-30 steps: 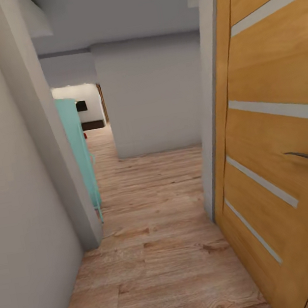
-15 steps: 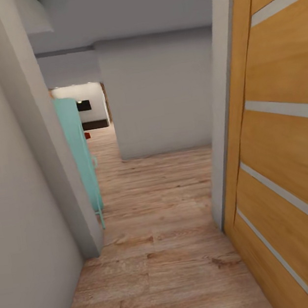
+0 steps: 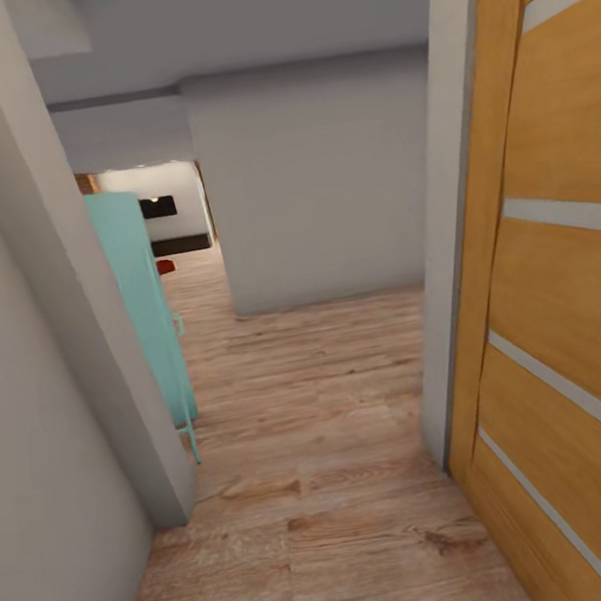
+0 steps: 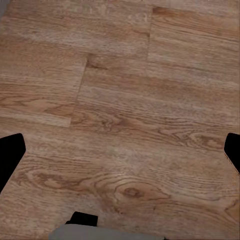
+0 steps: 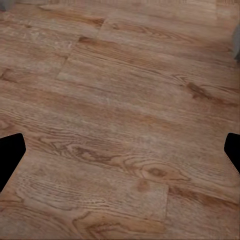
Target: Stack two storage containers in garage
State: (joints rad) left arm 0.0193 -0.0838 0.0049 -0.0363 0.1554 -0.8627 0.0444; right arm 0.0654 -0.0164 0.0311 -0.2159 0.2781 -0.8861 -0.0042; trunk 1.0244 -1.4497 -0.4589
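Far down the hallway a small orange-red shape (image 3: 165, 266) sits on the floor beyond a teal panel; it is too small to tell whether it is a storage container. In the left wrist view my left gripper (image 4: 120, 155) is open, its black fingertips (image 4: 10, 156) wide apart over bare wood planks with nothing between them. The right wrist view has my right gripper (image 5: 120, 155) open in the same way, its fingertips (image 5: 10, 156) at the frame's sides above the plank floor.
I am in a narrow doorway. A light wooden door (image 3: 575, 315) with pale stripes stands open close on the right, and a grey wall (image 3: 23, 383) is close on the left. A teal panel (image 3: 141, 306) juts out ahead left. A grey wall (image 3: 311, 182) blocks straight ahead; the wood plank floor (image 3: 300, 417) continues left of it.
The whole head view has slid forward through the doorway: the door and left wall loom nearer, and the door handle has left the picture on the right. Both grippers stay open.
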